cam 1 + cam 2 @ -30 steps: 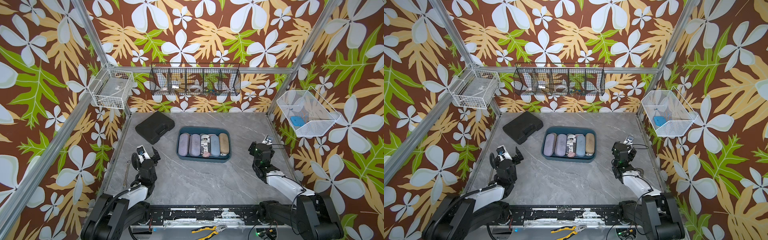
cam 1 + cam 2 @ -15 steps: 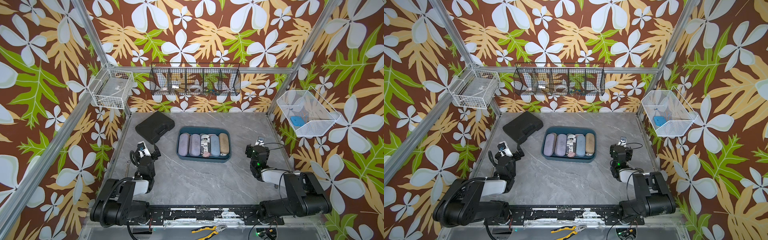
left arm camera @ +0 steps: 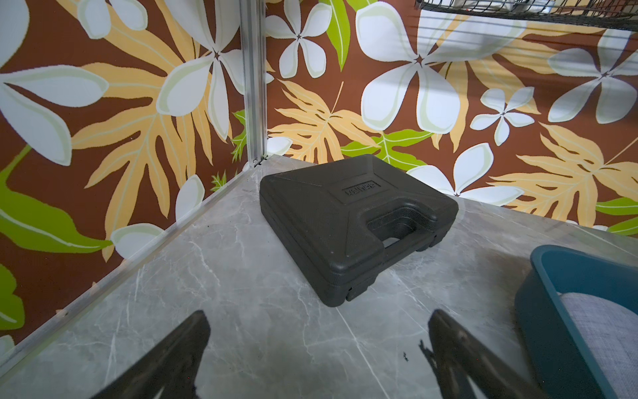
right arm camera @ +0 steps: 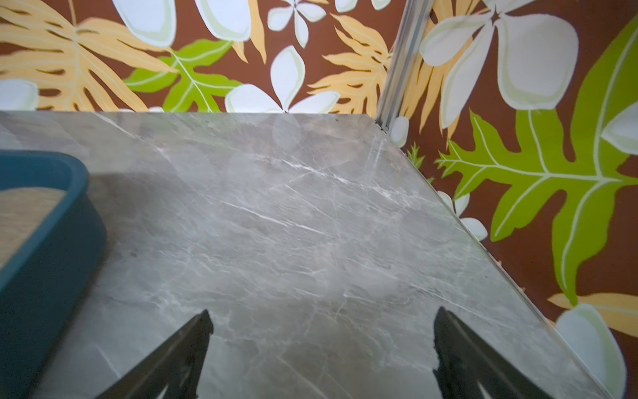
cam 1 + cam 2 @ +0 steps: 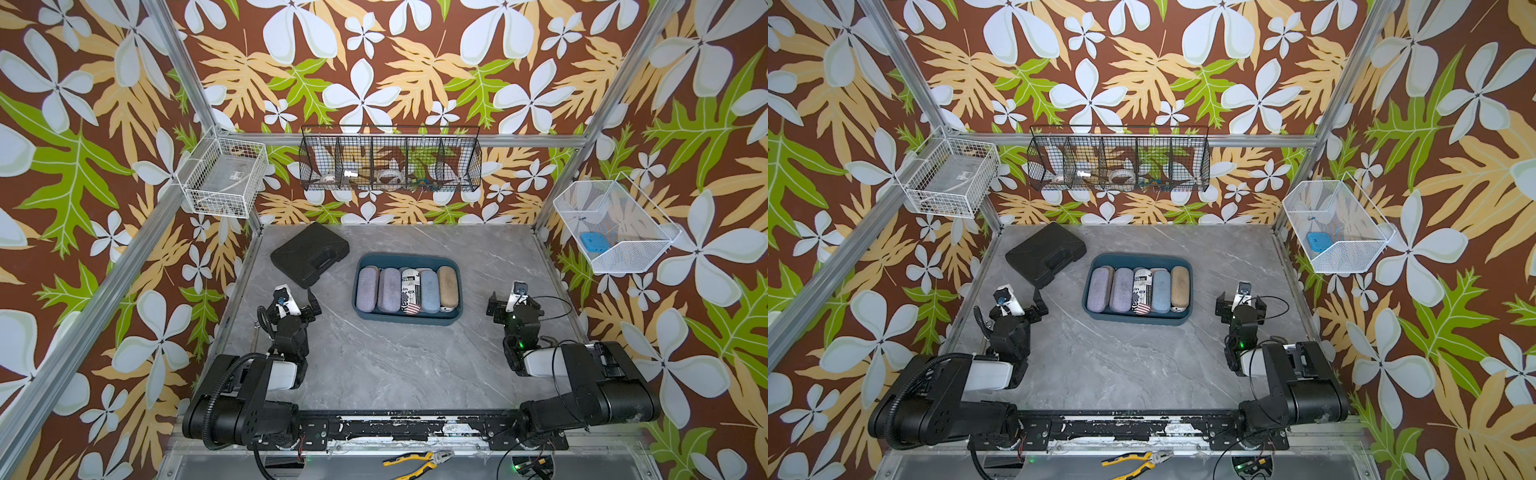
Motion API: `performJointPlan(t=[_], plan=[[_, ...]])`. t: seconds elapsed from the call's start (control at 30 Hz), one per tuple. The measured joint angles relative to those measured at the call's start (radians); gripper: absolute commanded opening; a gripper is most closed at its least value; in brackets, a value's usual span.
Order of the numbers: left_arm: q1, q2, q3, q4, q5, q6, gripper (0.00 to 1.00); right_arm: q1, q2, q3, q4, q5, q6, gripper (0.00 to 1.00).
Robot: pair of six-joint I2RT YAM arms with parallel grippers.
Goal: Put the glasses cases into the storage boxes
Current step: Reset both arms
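My left fingers [image 3: 165, 362] and right fingers [image 4: 483, 362] gape empty, the storage box [image 5: 405, 321] between them holding five glasses cases [image 5: 409, 286] side by side, long axes running the way the fingers point; none loose.

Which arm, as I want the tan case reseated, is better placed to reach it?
Right, probably. The tan case lies at the tub end nearest the open, empty right claw; the left claw is across the tub.
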Motion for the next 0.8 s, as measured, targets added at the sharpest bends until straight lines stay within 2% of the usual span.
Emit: performJointPlan(t=[0.8], plan=[[0.0, 0.0, 0.0, 0.003, 0.003, 0.0, 1.0, 0.0, 0.0, -0.004, 0.024, -0.02, 0.0, 1.0]])
